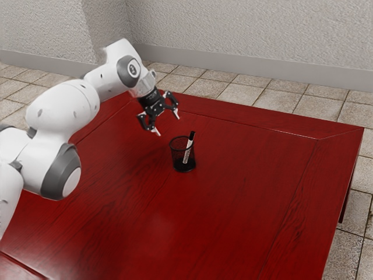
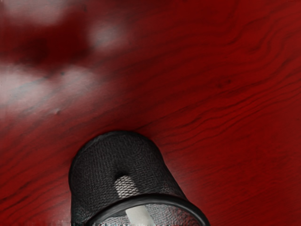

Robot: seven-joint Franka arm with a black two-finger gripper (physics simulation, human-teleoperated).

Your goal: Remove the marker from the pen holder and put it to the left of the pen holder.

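Black mesh pen holder (image 1: 176, 158), marker (image 1: 187, 151) leaning inside.
I judge this the approach: my gripper (image 1: 168, 124) hangs open and empty nearby, so next I should line up over the marker's dark end (image 1: 192, 136) and descend; pale barrel (image 1: 186, 157), round rim (image 2: 162, 197), wood-grained red desk (image 1: 233, 210).

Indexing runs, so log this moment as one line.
gripper: open, empty | marker: leaning inside pen holder | removal: not yet done

White marker (image 1: 191, 137), black-topped, leaning inside upright mesh pen holder (image 1: 177, 158)
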